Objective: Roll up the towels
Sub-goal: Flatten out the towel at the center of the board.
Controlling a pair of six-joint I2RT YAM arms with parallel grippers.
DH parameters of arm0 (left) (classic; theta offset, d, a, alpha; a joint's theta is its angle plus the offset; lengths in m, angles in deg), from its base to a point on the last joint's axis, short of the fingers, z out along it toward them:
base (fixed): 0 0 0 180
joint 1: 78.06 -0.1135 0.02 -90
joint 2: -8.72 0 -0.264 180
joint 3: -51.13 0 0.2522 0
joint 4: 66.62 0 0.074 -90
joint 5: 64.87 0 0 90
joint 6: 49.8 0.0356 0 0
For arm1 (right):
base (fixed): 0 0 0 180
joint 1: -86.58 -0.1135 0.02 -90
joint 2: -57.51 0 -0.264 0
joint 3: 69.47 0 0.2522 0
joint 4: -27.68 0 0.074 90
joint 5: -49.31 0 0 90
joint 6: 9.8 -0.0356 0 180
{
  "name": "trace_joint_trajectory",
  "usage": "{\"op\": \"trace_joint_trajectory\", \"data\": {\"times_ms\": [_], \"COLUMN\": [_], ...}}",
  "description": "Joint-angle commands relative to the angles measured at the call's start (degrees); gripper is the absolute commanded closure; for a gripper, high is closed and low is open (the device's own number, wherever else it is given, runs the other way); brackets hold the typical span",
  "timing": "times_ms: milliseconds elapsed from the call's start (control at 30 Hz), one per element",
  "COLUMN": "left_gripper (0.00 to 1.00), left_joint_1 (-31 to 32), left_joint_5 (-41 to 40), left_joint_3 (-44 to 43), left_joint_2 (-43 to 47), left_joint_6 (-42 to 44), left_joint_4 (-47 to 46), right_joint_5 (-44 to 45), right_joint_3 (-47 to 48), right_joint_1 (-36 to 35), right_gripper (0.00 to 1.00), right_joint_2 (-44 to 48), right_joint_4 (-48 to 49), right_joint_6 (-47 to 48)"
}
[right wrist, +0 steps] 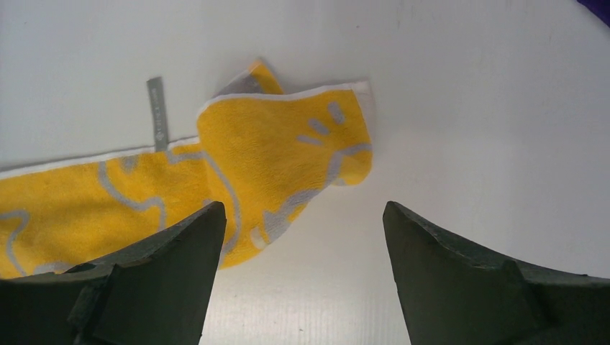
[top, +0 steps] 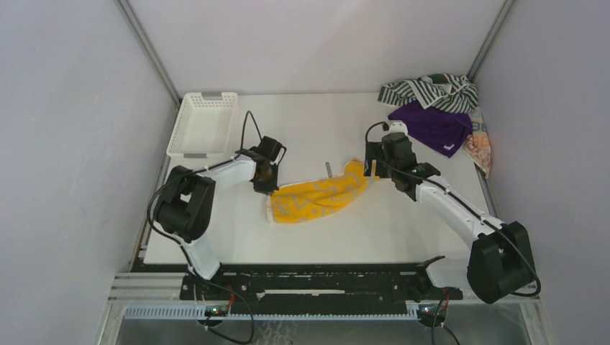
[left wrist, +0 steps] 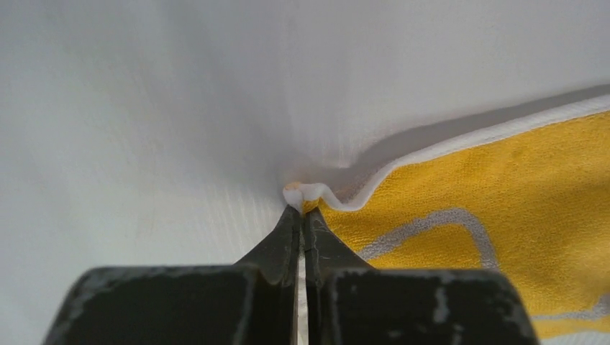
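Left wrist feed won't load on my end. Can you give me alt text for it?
The left pincer is shut on the white-hemmed corner of the yellow towel, low in the middle of the view. The towel, marked with grey lines, spreads away to the right over the white table, which fills the rest of the frame.

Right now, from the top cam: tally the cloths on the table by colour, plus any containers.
yellow towel: 1
purple towel: 1
green-and-white striped towel: 1
orange patterned towel: 1
white lattice basket: 1
Total: 5
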State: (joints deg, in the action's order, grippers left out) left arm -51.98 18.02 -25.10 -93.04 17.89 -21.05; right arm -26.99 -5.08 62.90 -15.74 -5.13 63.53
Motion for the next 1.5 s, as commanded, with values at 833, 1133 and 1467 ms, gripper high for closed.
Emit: {"op": "trace_joint_trajectory", "data": {"times_ms": [833, 1133, 1467], "left_gripper": [1.00, 1.00, 1.00], "left_joint_1": [-0.1, -0.6, -0.6], "left_joint_5": [-12.5, -14.1, -13.3], "left_joint_3": [3.1, 3.5, 3.0], "left_joint_2": [30.0, 30.7, 30.7], "left_joint_6": [3.7, 3.9, 4.4], "left_joint_4": [9.5, 10.1, 9.8], "right_joint_5": [-14.6, -10.0, -9.7], "right_joint_3": [26.0, 27.6, 26.0], "right_joint_1": [0.3, 0.3, 0.5], "right_gripper": [0.43, 0.48, 0.51], "right_joint_2": [-29.5, -34.3, -37.3], "right_joint_4": [-5.6, -11.6, -9.6], "right_joint_6": [9.1, 6.4, 4.6]}}
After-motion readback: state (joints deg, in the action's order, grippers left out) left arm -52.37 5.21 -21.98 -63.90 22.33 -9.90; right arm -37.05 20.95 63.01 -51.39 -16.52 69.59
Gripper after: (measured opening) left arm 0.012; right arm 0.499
